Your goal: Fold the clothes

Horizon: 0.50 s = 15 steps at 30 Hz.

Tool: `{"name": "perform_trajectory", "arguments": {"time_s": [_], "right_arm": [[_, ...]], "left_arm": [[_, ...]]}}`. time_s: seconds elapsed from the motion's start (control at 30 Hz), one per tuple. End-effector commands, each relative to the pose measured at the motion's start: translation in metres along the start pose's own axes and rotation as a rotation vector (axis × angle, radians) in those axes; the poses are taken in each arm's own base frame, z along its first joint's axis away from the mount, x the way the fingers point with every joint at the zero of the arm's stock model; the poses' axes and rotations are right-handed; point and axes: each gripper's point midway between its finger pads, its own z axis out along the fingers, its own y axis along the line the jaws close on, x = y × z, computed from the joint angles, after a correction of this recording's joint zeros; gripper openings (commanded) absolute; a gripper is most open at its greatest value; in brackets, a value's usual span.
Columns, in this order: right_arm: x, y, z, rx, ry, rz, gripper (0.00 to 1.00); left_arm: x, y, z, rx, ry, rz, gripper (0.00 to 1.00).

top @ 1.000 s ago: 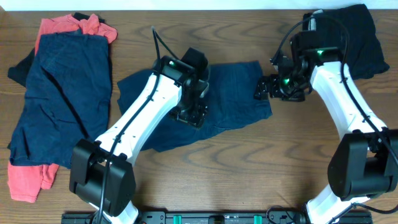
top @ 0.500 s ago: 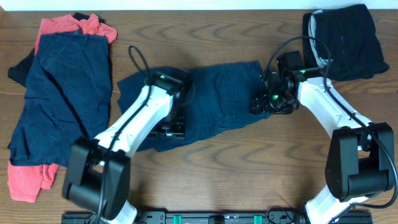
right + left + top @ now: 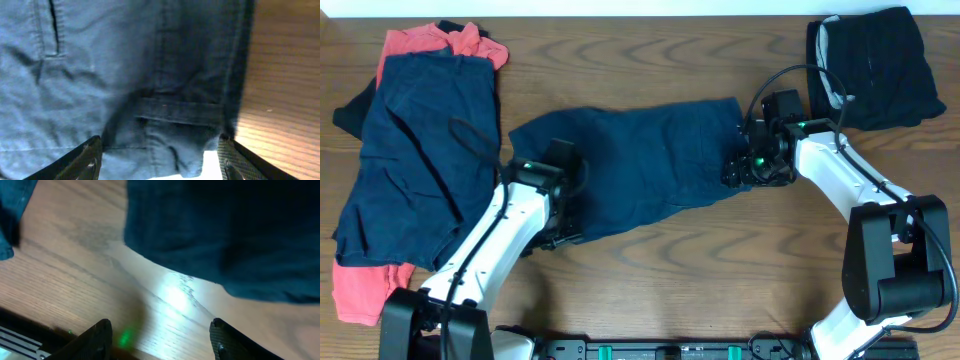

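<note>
The wooden table (image 3: 670, 270) carries three lots of clothing. A heap (image 3: 420, 150) of navy over coral-red garments lies at the left. A pair of navy shorts (image 3: 650, 160) is folded in half lengthwise at the centre. A black folded garment (image 3: 880, 65) sits at the far right corner.

The left gripper (image 3: 160, 340) is wide apart and empty, over bare wood just off the shorts' lower left hem. The right gripper (image 3: 160, 160) is also wide apart, with nothing held, straddling the waistband by a belt loop (image 3: 175, 111).

Risks, as judged:
- The left gripper may close on nothing or scrape the table, because it stands off the cloth.
- The right gripper may pinch only the upper layer, which would drag and bunch the fabric.
- Unequal holds would skew the fold.
</note>
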Motion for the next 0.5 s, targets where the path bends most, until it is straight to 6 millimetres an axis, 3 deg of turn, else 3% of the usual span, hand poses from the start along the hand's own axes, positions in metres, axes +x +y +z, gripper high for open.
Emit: {"name": "perform_trajectory", "arguments": {"time_s": [0.0,0.47], "right_arm": [[0.002,-0.007,0.004,0.049,0.005,0.004,0.72],[-0.006,0.012,0.008,0.032,-0.032,-0.056,0.61]], "left_arm": [[0.000,0.012,0.009,-0.020,0.000,-0.058,0.65],[-0.011,0.008,0.044,0.032,-0.070,-0.070,0.65]]}}
